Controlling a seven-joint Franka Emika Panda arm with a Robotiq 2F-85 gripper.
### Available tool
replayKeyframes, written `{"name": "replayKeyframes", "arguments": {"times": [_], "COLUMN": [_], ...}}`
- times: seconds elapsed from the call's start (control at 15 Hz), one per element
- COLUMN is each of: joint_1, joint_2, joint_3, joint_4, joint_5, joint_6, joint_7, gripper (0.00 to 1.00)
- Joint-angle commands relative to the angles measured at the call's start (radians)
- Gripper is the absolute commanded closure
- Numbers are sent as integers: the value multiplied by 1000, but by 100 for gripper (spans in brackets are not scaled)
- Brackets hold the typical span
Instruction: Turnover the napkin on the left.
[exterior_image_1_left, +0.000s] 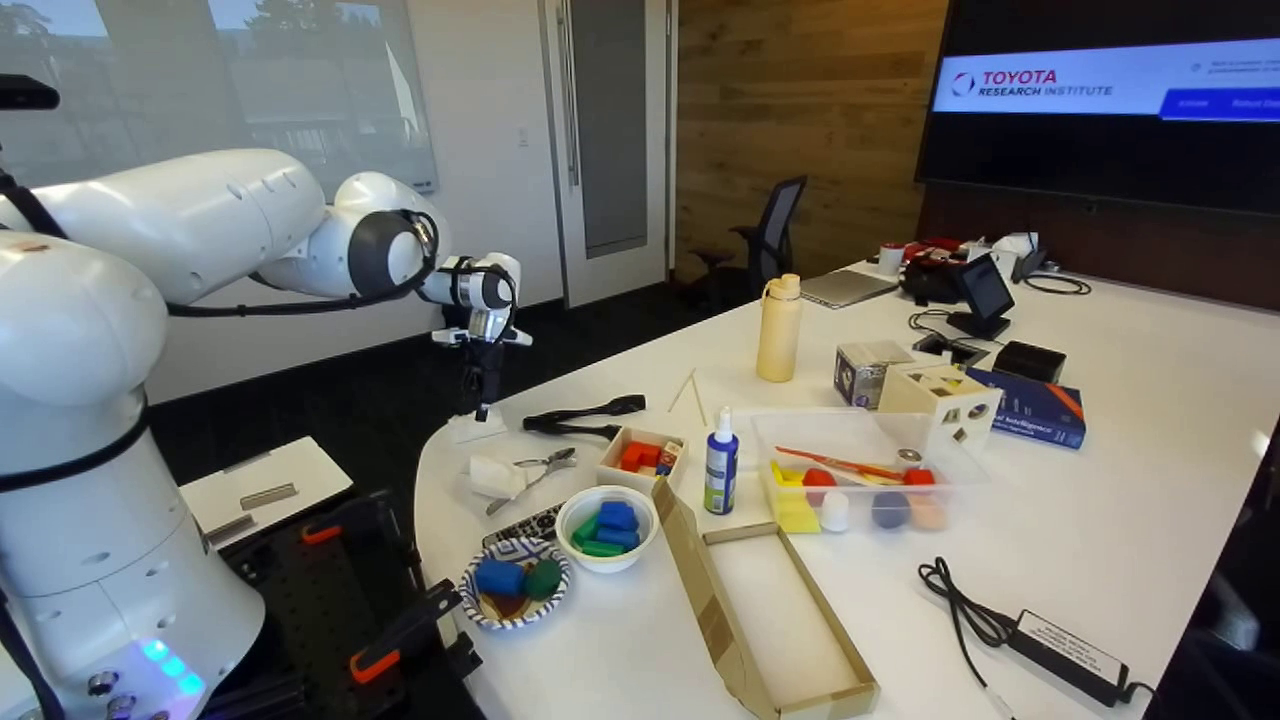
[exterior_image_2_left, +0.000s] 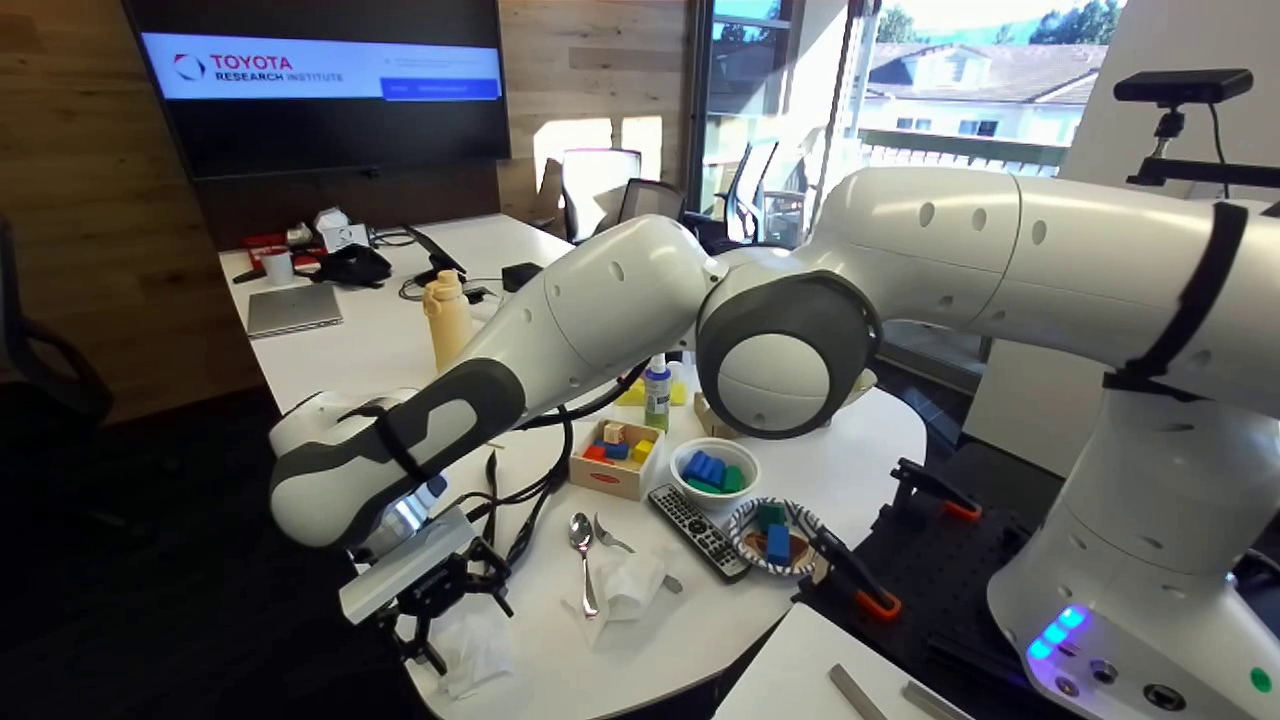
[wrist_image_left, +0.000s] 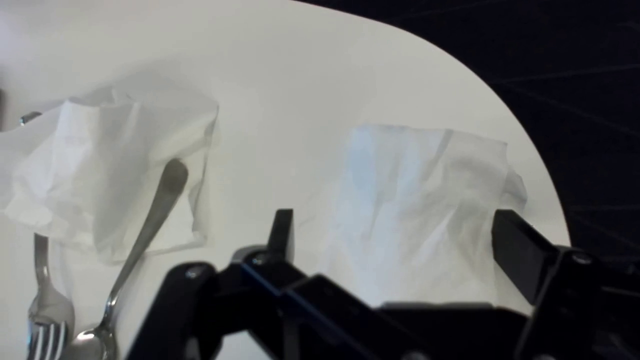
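One crumpled white napkin (exterior_image_2_left: 478, 655) lies flat near the rounded table edge, the leftmost of two in this exterior view. In the wrist view that napkin (wrist_image_left: 425, 185) is spread between the fingers, its lower part hidden by the gripper. My gripper (wrist_image_left: 394, 214) stands open over it, one finger on either side, nothing held. An exterior view shows the gripper (exterior_image_2_left: 475, 640) tilted low over the napkin; whether the fingertips touch it I cannot tell. Another white napkin (wrist_image_left: 115, 160) lies crumpled under cutlery, farther in from the edge.
A spoon (exterior_image_2_left: 584, 565) and a fork (exterior_image_2_left: 610, 536) lie by the second napkin. Black tongs (exterior_image_1_left: 585, 412), a wooden block box (exterior_image_1_left: 643, 455), a white bowl (exterior_image_1_left: 608, 530) and a remote (exterior_image_2_left: 698, 532) are close by. The table edge drops off beside the gripper.
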Motion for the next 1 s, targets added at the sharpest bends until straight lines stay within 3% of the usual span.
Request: {"name": "replayKeyframes", "arguments": {"times": [0.0, 0.47, 0.93], "joint_1": [6, 6, -7], "joint_2": [0, 0, 0], "joint_3": [-6, -5, -8], "joint_4": [12, 16, 10], "joint_5": [-6, 0, 3], "joint_6": [-36, -110, -88], "joint_7": [48, 122, 226], "gripper": [0, 0, 0]}}
